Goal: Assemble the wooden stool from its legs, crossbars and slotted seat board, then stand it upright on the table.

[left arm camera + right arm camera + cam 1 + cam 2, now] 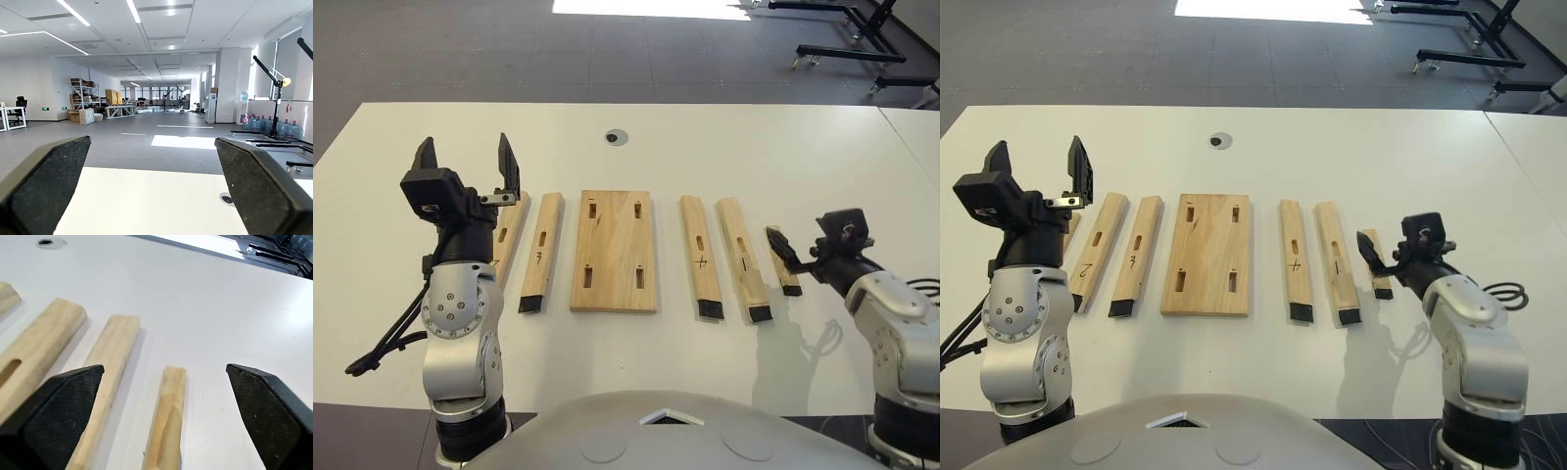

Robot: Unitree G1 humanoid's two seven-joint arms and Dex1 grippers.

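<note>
The slotted seat board (pixel 614 251) lies flat at the table's middle. Two legs (pixel 541 253) (pixel 512 230) lie to its left, the outer one partly hidden behind my left gripper (pixel 467 164). That gripper is raised above the table, open and empty. Two more legs (pixel 701 255) (pixel 743 257) lie to the board's right. Beyond them lies a short crossbar (pixel 166 426). My right gripper (pixel 164 367) hovers low over the crossbar's near end, open, with one finger on each side and not touching it. Another short piece (pixel 1070 230) peeks out behind the left arm.
The white table (pixel 754 147) has a round cable hole (pixel 616 137) behind the board. Black cables (pixel 382 348) hang beside the left arm. Metal frames (pixel 847 49) stand on the floor beyond the table.
</note>
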